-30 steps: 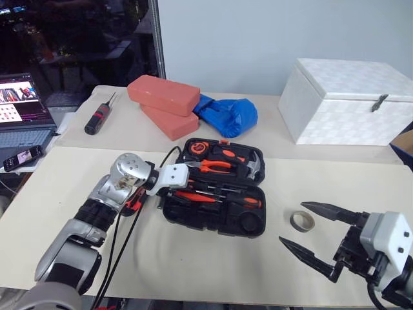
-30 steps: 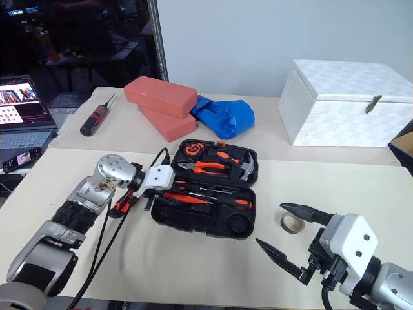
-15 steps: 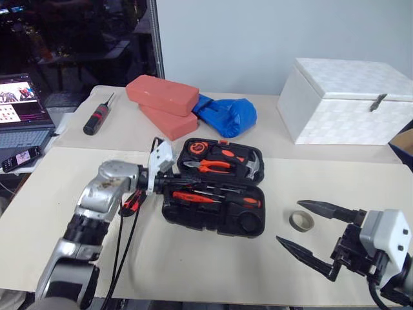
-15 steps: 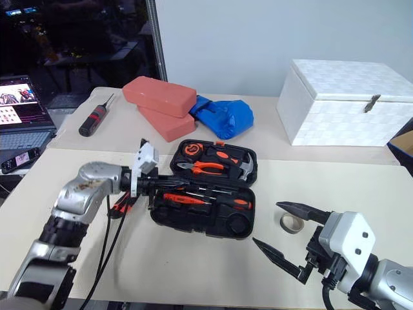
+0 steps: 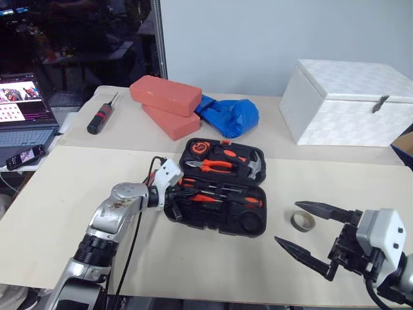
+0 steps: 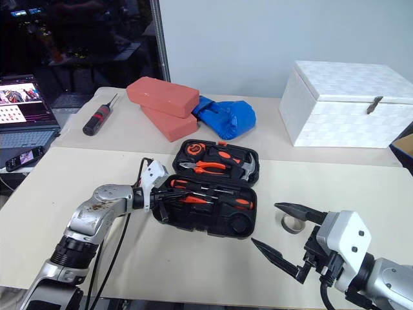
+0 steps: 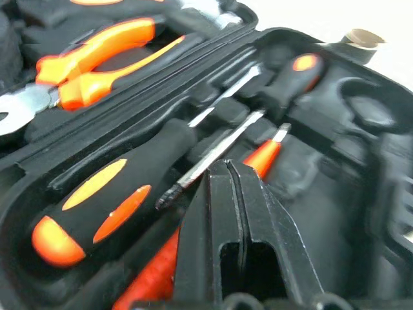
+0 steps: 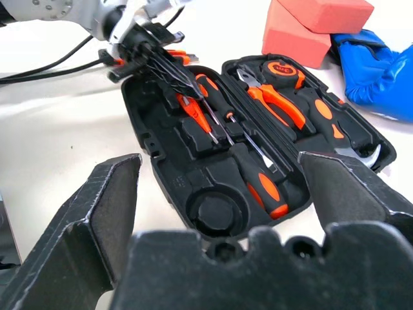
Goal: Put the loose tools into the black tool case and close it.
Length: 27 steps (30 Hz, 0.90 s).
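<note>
The left gripper point(image 5: 173, 208), fingers pressed together and empty, reaches into the near half of the open black tool case point(image 5: 222, 223). Its wrist view shows slim screwdrivers point(image 7: 129, 187) lying in their recesses just ahead of the fingertips. To the right, the grey tape roll point(image 5: 301, 221) lies on the table beside the wide-open right gripper point(image 5: 310, 231).

A pale beige tabletop point(image 5: 58, 194) spreads across the foreground, with a second cream table surface point(image 5: 271, 139) butting against it behind. A plain light grey-blue wall point(image 5: 258, 39) rises beyond, and a dark glass window point(image 5: 77, 39) with a metal frame stands to its left.
</note>
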Each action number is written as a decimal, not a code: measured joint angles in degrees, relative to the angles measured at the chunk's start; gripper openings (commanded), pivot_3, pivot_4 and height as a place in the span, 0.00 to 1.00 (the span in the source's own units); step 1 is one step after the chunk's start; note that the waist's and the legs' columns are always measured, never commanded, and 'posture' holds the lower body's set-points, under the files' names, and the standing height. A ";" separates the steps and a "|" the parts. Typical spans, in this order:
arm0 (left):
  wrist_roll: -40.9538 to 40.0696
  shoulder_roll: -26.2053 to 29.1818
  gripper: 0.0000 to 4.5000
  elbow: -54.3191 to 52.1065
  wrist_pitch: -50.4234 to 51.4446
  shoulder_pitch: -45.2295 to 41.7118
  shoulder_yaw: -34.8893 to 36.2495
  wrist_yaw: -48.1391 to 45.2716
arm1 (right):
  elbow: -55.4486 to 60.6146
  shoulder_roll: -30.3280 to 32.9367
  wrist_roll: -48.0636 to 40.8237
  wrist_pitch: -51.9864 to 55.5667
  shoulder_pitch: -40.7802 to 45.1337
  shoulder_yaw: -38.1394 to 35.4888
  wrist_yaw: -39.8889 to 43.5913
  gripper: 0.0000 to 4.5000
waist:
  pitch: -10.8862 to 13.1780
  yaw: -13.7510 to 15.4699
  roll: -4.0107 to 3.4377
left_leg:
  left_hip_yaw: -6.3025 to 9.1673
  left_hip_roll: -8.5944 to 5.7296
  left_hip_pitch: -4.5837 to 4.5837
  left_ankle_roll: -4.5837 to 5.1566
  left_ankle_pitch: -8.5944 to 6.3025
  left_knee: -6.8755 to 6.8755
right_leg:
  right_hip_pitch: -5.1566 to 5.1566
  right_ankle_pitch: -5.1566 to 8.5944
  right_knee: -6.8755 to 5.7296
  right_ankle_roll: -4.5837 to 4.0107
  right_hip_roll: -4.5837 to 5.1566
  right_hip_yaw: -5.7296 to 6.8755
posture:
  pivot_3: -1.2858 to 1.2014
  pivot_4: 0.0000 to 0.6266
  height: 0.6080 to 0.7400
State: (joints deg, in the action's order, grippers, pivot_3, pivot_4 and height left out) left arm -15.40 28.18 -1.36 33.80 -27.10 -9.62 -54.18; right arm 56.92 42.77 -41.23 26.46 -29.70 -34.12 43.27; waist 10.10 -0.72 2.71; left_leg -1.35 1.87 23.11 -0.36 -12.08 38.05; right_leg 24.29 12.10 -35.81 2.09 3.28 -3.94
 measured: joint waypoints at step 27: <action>-7.42 5.72 0.83 -10.67 11.28 9.14 23.71 18.33 | -6.33 1.73 -0.03 -1.15 8.88 5.48 4.40 1.00 | -0.10 -0.18 0.05 | 0.02 0.02 -0.04 0.00 -0.02 -0.16 | 0.06 -0.07 0.02 0.34 0.00 0.01 | 0.52 0.24 1.00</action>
State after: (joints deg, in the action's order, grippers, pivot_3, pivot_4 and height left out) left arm -22.82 33.90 -12.02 45.07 -17.96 14.09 -35.85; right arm 50.59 44.50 -41.26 25.30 -20.82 -28.64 47.67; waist 10.00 -0.90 2.76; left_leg -1.33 1.89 23.07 -0.37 -12.10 37.89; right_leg 24.35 12.03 -35.79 2.44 3.28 -3.93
